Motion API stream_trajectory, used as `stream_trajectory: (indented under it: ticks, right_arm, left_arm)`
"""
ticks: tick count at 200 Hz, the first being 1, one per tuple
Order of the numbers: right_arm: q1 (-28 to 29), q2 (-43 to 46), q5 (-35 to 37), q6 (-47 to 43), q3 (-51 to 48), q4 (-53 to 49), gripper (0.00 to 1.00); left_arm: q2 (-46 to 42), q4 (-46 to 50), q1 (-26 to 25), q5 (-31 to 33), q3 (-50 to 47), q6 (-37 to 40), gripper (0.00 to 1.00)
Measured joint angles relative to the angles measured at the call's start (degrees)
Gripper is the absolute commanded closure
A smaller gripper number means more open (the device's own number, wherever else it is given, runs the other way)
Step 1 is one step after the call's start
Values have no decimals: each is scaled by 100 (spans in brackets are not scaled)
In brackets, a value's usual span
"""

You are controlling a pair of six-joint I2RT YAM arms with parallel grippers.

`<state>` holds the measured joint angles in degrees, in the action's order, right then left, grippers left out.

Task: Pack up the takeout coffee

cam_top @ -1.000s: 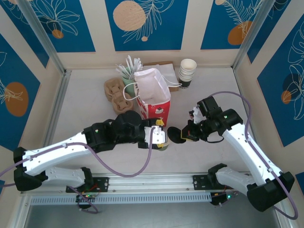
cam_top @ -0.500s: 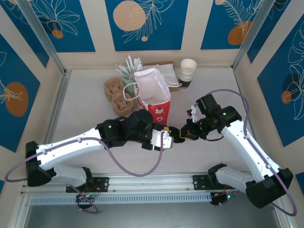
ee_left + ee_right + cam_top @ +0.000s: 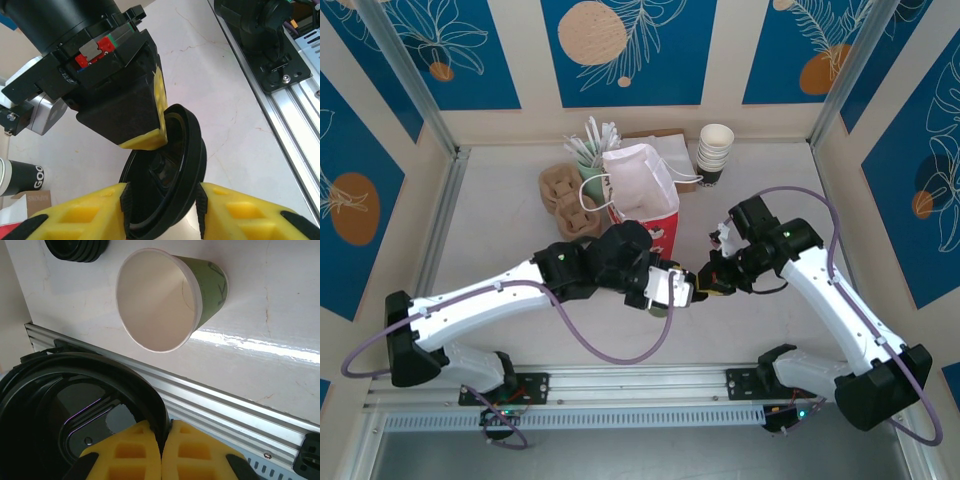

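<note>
A round black plastic lid (image 3: pixel 167 170) hangs on edge above the table between my two grippers. My right gripper (image 3: pixel 161 440) is shut on the lid's rim (image 3: pixel 150 405); its yellow fingertip (image 3: pixel 147 135) shows in the left wrist view. My left gripper (image 3: pixel 162 210) straddles the lid, its jaws closing on the two faces of the rim. In the top view the two grippers meet, left (image 3: pixel 685 290) and right (image 3: pixel 706 282), in front of the red bag. The takeout coffee's olive-green paper cup (image 3: pixel 165 300) stands lidless on the table, partly under my left gripper (image 3: pixel 660 311).
A red paper bag (image 3: pixel 642 200) stands open just behind the grippers. Behind it are cardboard cup carriers (image 3: pixel 565 200), a cup of straws (image 3: pixel 590 150), a cardboard box (image 3: pixel 670 150) and a stack of white cups (image 3: pixel 714 152). A stack of black lids (image 3: pixel 75 250) lies near the green cup.
My left arm has swung right to the lid held by my right gripper, and its jaws have narrowed around it. The right gripper edged slightly back, still pinching the rim.
</note>
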<state>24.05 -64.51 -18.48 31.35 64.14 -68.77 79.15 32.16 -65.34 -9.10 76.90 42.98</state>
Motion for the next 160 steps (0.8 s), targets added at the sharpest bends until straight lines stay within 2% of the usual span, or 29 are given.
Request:
stream_trajectory:
  ticks: [77,160]
  right_arm:
    - [37,-146,2,-105,111,-48,100]
    - [35,-247,68,-144,116,-94,100]
  left_arm:
    - [341,496,66,-50,363,223,67]
    - [568,925,68,-28,647,411,85]
